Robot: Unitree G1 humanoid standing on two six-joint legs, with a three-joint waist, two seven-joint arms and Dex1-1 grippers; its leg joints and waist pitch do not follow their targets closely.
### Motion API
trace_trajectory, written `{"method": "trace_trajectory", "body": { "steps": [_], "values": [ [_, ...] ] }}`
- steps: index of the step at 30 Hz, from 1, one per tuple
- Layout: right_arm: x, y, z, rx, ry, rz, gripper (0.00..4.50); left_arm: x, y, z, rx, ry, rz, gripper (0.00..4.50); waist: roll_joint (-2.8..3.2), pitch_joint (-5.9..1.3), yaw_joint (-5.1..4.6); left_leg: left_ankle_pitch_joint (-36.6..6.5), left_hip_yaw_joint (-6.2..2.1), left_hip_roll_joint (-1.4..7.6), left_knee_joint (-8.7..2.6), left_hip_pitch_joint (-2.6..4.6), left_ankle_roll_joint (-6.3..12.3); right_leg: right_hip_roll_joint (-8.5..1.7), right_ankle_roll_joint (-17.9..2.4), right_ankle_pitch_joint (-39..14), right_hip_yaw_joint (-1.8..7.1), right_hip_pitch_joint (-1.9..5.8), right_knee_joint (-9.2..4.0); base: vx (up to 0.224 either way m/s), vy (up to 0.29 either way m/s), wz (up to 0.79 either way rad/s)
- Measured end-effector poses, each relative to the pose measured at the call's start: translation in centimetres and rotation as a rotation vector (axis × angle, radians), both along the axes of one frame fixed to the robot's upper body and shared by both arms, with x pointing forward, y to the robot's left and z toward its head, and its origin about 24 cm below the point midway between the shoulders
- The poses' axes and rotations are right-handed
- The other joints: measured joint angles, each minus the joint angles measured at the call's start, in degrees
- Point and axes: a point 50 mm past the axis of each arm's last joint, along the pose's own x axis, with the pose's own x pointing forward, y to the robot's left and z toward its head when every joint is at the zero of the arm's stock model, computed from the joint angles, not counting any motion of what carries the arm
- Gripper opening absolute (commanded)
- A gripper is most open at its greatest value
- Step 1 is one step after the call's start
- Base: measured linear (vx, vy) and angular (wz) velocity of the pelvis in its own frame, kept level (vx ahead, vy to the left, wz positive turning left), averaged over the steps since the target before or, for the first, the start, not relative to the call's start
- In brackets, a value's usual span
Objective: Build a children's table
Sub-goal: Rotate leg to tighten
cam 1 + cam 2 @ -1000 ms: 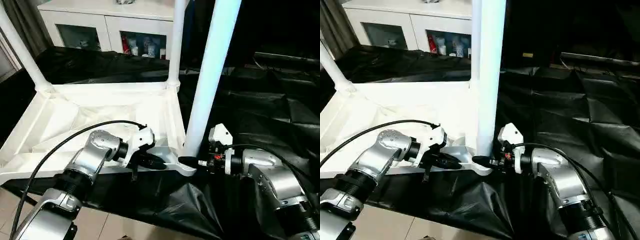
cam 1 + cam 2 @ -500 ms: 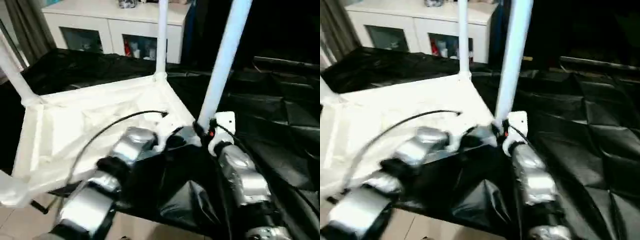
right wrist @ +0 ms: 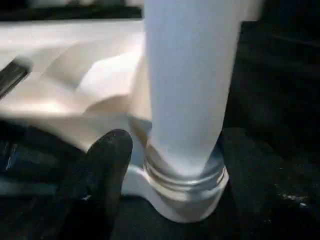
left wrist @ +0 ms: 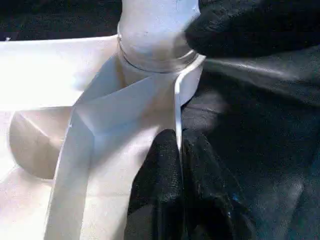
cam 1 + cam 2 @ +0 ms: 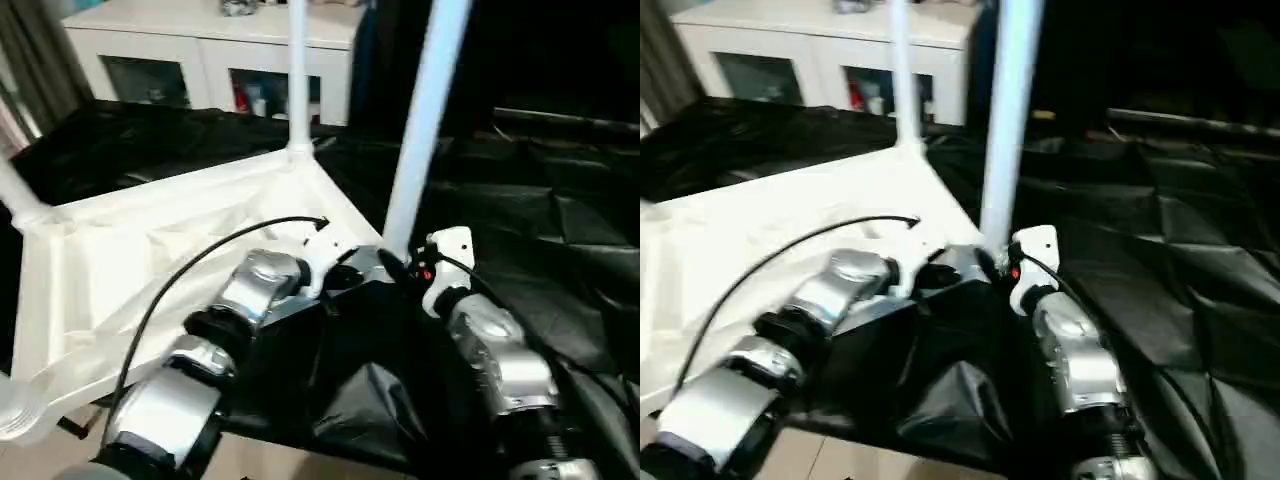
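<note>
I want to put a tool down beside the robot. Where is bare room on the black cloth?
The black cloth right of the near leg is bare. Crowded: the table corner, where the left gripper pinches the rim and the right gripper flanks that leg's base.

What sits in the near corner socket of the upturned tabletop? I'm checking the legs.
A white leg stands upright in the socket. How deep it goes is hidden by the socket's wall.
</note>
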Motion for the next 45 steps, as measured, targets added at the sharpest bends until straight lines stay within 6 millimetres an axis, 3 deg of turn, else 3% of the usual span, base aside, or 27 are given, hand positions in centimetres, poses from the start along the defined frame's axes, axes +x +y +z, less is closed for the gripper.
{"method": "trace_trajectory", "body": {
  "steps": [3,7,12,16,19,25,29,31,38,41,45],
  "values": [
    [-0.7,-0.6,0.4,-0.022,0.027,0.169,3.01,-1.0,1.5,-0.1,-0.026,0.035,-0.111,0.0,0.02,0.0,0.06,0.03,0.0,0.03,-0.12,-0.11,0.06,0.04,-0.16,-0.14,-0.04,-0.16,0.04,0.0,0.0,0.0],
    [-1.2,-0.3,0.7,0.0,0.04,0.287,3.01,-2.0,2.1,0.1,-0.034,0.072,-0.243,0.0,0.2,-0.04,1.02,0.16,0.02,0.05,-0.04,-0.54,0.28,0.01,-0.2,-0.16,-0.1,-0.53,0.11,0.0,0.0,0.0],
    [-2.1,-0.2,0.8,0.009,0.09,0.436,3.01,-3.3,3.2,0.1,-0.036,0.119,-0.333,0.0,0.22,-0.03,2.1,0.1,0.07,0.05,0.1,-0.58,0.35,-0.02,-0.2,-0.16,-0.07,-0.55,0.14,0.0,0.0,0.0],
    [-2.6,0.0,1.0,0.016,0.105,0.513,3.01,-3.8,3.8,0.0,-0.037,0.147,-0.356,0.0,0.19,0.01,2.12,-0.03,0.06,0.06,0.2,-0.57,0.09,-0.02,-0.2,-0.16,-0.06,-0.61,0.33,0.0,0.0,0.0],
    [-2.8,-0.1,0.9,0.01,0.119,0.552,2.68,-4.0,4.2,0.0,-0.038,0.157,-0.361,0.0,0.17,0.02,2.06,-0.04,0.06,0.06,0.24,-0.57,0.07,-0.02,-0.2,-0.16,-0.04,-0.6,0.35,0.0,0.0,0.0],
    [-3.0,-0.5,1.0,-0.01,0.134,0.594,2.68,-4.3,4.5,0.0,-0.04,0.166,-0.354,0.0,0.14,0.03,1.95,-0.03,0.06,0.07,0.25,-0.57,0.08,0.0,-0.2,-0.17,-0.03,-0.65,0.41,0.0,0.0,0.0],
    [-3.1,-0.6,1.0,-0.013,0.135,0.6,2.68,-4.3,4.6,0.0,-0.039,0.17,-0.351,0.0,0.11,0.06,1.93,0.0,0.06,0.09,0.25,-0.57,0.14,0.01,-0.2,-0.17,-0.03,-0.66,0.42,0.0,0.0,0.0],
    [-3.1,-0.5,1.0,-0.014,0.135,0.6,2.33,-4.3,4.6,0.0,-0.039,0.173,-0.349,0.0,0.09,0.06,1.92,0.0,0.06,0.09,0.26,-0.57,0.14,0.0,-0.2,-0.17,-0.03,-0.66,0.42,0.0,0.0,0.0],
    [-3.0,-0.1,0.9,-0.005,0.107,0.576,2.1,-4.3,4.7,0.1,-0.038,0.169,-0.335,0.0,-0.02,0.07,1.77,-0.04,0.05,0.11,0.49,-0.54,0.07,0.01,-0.2,-0.17,-0.01,-0.66,0.65,0.0,0.0,0.0],
    [-3.0,0.1,0.4,0.017,0.095,0.496,2.06,-4.0,4.4,0.0,-0.036,0.158,-0.301,0.0,-0.04,0.06,1.54,-0.04,0.05,0.12,0.68,-0.45,0.06,0.0,-0.19,-0.18,0.05,-0.63,0.87,0.0,0.0,0.0],
    [-2.3,0.2,-0.6,0.074,0.069,0.212,2.04,-2.5,2.3,-0.3,-0.029,0.109,-0.174,0.0,-0.15,0.01,1.75,-0.02,0.04,0.06,0.79,-0.28,0.04,-0.09,0.07,-0.32,0.05,-0.41,0.85,0.0,0.0,0.0]
  ]
}}
